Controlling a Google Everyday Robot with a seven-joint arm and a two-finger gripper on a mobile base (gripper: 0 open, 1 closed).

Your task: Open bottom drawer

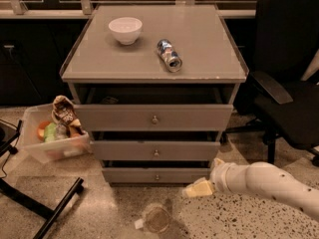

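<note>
Claw (198, 188) on a white arm (269, 183) hung low over the speckled floor, reaching in from the right and pointing left. It sat just below the right end of the bottom drawer (129, 175). From where I stood I could not tell whether the claw was apart or together, and it held nothing I could see.

A black office chair (294, 83) stood just right of the grey cabinet. The cabinet's worktop (199, 34) carried two things, well apart. To the cabinet's left, on the floor, sat a clear plastic bin (45, 148) holding crumpled wrappers and some orange and green items. The black leg of a stand (55, 208) lay slanted across the floor in front of it.

Three grey fronts were stacked down the cabinet's face: the top drawer (114, 117), with a dark gap above it, the middle drawer (124, 151), and the bottom drawer lowest, just above the floor. The bottom front looked the slimmest and showed no opening that I could make out.

A white bowl (125, 30) stood upright at the worktop's back left. A drinks can (169, 55) lay on its side near the centre. A clear cup (156, 218) sat on the floor in front of the cabinet, left of the claw. A small round knob (157, 177) marked the middle of the bottom front, clear of the claw.
</note>
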